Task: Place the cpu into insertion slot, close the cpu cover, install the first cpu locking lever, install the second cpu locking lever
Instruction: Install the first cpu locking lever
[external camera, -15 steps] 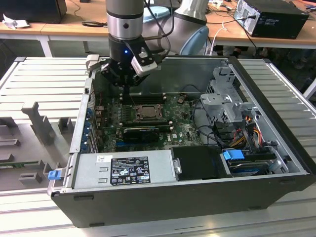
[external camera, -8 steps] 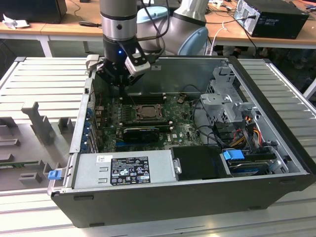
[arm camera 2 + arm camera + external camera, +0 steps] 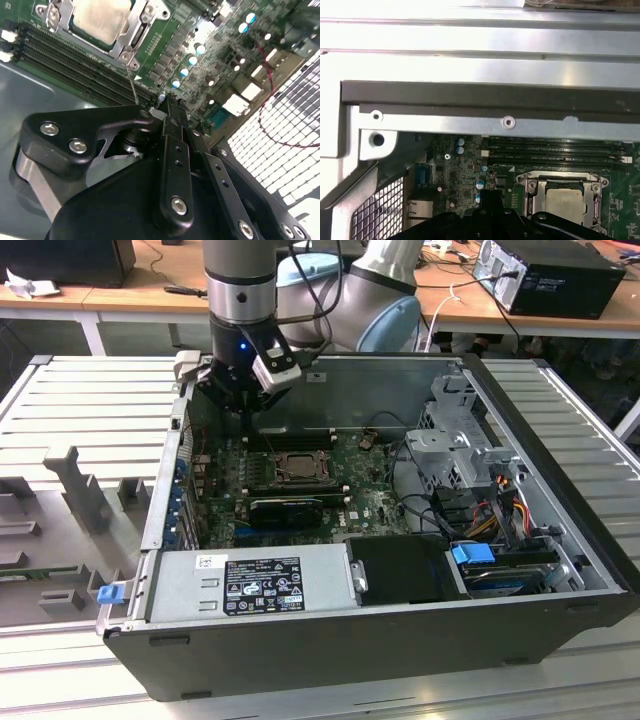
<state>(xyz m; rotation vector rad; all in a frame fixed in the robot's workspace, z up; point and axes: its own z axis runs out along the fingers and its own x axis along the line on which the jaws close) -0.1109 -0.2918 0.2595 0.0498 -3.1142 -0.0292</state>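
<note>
Gripper [image 3: 167, 102] seen clenched, fingers pressed together, nothing held, tips parked over green motherboard [image 3: 220, 65]. cpu [image 3: 100, 19] already seated flat in insertion slot just beside fingertips, metal top up, cpu cover [image 3: 563, 181] closed around it.

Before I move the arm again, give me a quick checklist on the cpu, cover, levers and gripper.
1. cpu seated in the slot: ok; its metal top sits inside the socket frame in both wrist views.
2. cover down over the cpu: ok; the frame lies flat around the chip.
3. Locking levers latched: cannot tell; a thin wire lever sticks out from the socket corner toward the gripper.
4. gripper empty: ok; nothing shows between its fingertips, which look closed together.
5. Gripper position: ok; it sits beside the socket, above the board near the memory slots.
</note>
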